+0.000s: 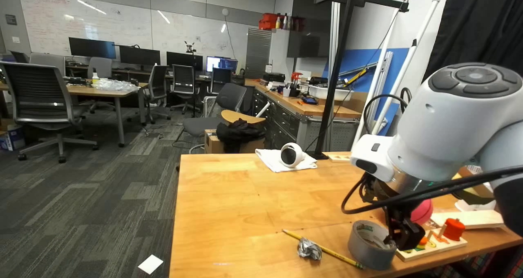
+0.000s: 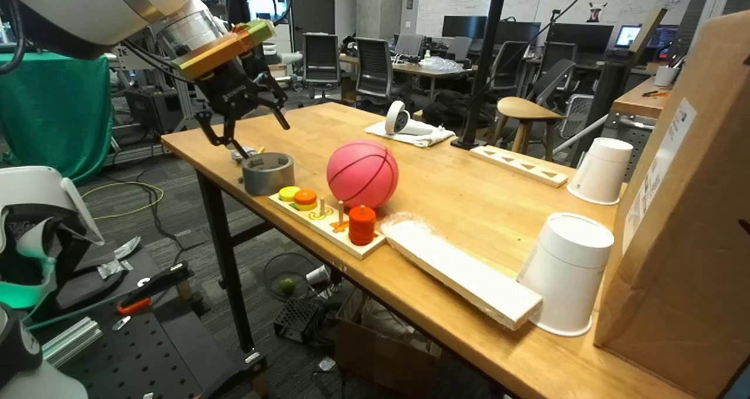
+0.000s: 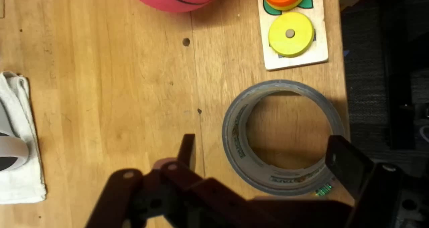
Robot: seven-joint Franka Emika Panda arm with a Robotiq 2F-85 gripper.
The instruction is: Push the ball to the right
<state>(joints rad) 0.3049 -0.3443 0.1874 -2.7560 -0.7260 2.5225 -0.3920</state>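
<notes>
Holding the fingers (image 3: pixel 348 167) wide apart at the bottom of the wrist view, above the surface (image 3: pixel 100 87): one tip left of the tape roll (image 3: pixel 233 134), the other covering part of its right rim, impossible to say whether touching. Just beside the roll, bottom right of an exterior view: a pencil (image 1: pixel 337 255), with foil (image 1: pixel 309 249) next to it. Straight up the frame from the roll in the wrist view: a pegboard (image 3: pixel 316 55) with discs (image 3: pixel 291 46). Just beyond the pegboard, resting on the surface in the middle of an exterior view: the ball (image 2: pixel 362 174), right of the fingers, a little lower in the frame and apart from them. Cut off by the top edge of the wrist view, left of the pegboard and well up from both tips. Partly hidden behind the arm (image 1: pixel 433 127) at the right of an exterior view. Toward the middle of both exterior views: a cloth (image 1: pixel 273 160) under a white device (image 1: pixel 291 155). Farther off, toward the right of an exterior view: a plank (image 2: pixel 457 270), two cups (image 2: pixel 565 276) and a carton (image 2: pixel 674 282). Farthest, high in both: chairs (image 2: pixel 375 68).
</notes>
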